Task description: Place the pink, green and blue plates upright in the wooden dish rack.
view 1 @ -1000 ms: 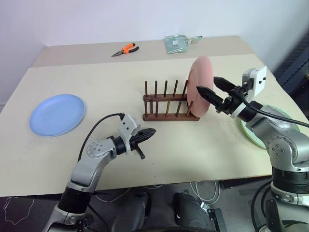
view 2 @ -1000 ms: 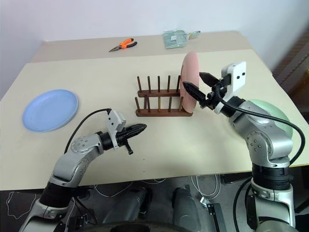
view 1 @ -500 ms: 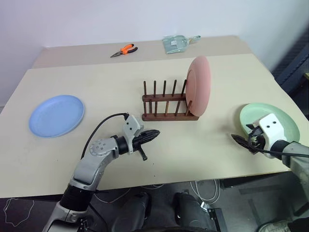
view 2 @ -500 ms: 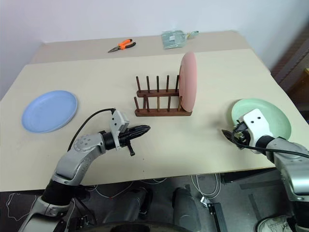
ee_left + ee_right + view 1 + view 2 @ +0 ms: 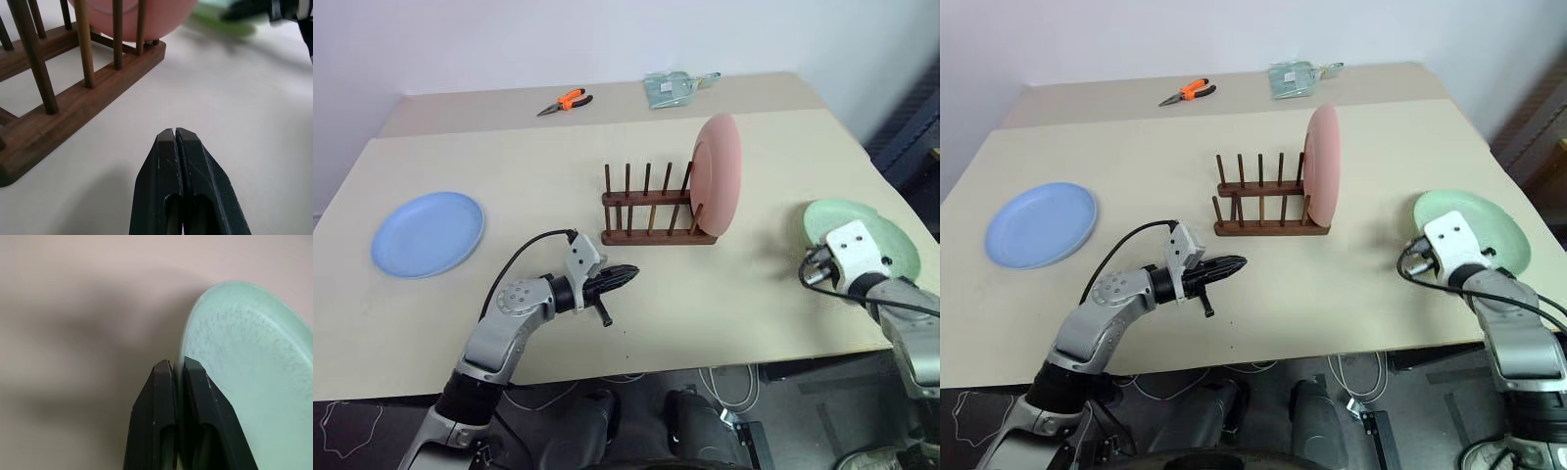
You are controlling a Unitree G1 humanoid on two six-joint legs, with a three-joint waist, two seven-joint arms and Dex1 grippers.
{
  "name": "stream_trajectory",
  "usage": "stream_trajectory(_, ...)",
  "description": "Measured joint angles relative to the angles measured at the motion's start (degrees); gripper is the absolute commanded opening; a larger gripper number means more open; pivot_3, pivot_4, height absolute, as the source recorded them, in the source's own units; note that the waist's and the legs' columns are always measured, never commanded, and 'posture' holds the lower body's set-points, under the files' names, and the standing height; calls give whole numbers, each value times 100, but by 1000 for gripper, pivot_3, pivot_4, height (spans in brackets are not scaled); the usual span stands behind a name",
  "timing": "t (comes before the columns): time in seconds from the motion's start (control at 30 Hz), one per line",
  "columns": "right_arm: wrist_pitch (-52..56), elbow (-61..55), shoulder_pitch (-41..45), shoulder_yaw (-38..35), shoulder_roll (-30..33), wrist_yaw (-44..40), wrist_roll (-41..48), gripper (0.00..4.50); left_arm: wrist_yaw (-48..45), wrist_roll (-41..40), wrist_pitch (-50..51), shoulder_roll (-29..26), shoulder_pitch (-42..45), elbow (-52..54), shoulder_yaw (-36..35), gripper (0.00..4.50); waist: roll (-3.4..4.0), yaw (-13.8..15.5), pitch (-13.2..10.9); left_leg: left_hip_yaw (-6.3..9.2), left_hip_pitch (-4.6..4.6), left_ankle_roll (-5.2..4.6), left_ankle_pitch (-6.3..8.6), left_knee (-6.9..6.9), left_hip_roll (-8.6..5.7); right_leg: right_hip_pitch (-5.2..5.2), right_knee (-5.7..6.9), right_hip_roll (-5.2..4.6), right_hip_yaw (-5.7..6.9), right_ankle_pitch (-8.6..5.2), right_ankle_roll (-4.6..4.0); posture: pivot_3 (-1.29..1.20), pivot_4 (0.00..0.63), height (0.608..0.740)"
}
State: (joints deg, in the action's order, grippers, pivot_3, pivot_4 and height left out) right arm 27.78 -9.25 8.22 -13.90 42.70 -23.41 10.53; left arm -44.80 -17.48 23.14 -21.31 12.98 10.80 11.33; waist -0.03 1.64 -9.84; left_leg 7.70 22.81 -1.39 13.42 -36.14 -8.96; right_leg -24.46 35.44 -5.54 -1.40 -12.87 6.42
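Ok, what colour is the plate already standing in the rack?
Pale salmon pink plate, upright at the rack's right end; the right eye view shows it best.

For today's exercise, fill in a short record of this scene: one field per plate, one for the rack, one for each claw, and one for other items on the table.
pink plate: upright in the right end of the rack
green plate: on the table at the right, rim pinched by the right claw
blue plate: flat on the table, far left
rack: mid-table, other slots free
left claw: shut, holding nothing, in front of the rack
right claw: shut on the green plate's rim
other items: orange pliers and a clear packet, at the far edge
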Motion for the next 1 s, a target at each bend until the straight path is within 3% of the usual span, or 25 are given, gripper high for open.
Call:
stream_trajectory(0.13,109,-628,1357,-639,-406,-42,1202,66,21,56,-41,-70,-54,-7,-31,0,4,0,-3,7,2,1,0,7,4,-4,1,3,2,0,2,0,150,740)
stream_trajectory(0.23,681,-1448,2208,-1053,-722,-21,2912,66,100,75,-149,-68,-20,-80,-110,0,-11,67,-1,20,4,3,2,11,9,-1,-2,3,15,1,1,0,150,740)
stream_trajectory(0.43,1084,-2097,2484,-1057,-1873,1103,6445,66,212,55,-204,-2,-24,-190,-301,0,-12,53,-2,20,16,-3,6,5,2,-8,-12,-1,9,3,-4,0,150,740)
stream_trajectory(0.53,945,-2378,2550,-673,-2285,1742,7628,66,249,53,-217,18,-69,-177,-323,0,-11,42,0,21,13,-2,5,10,5,-12,-4,2,9,3,-4,0,150,740)
stream_trajectory(0.67,765,-2438,2354,26,-2880,2397,8032,66,269,54,-217,39,-109,-165,-321,0,-9,24,1,20,9,-1,4,10,5,-13,4,5,9,3,-4,0,150,740)
stream_trajectory(1.0,519,-1808,2129,801,-3372,2913,7316,66,311,54,-216,25,-219,-91,-327,0,-6,-15,1,14,5,2,3,11,4,-17,11,9,8,4,-4,0,150,740)
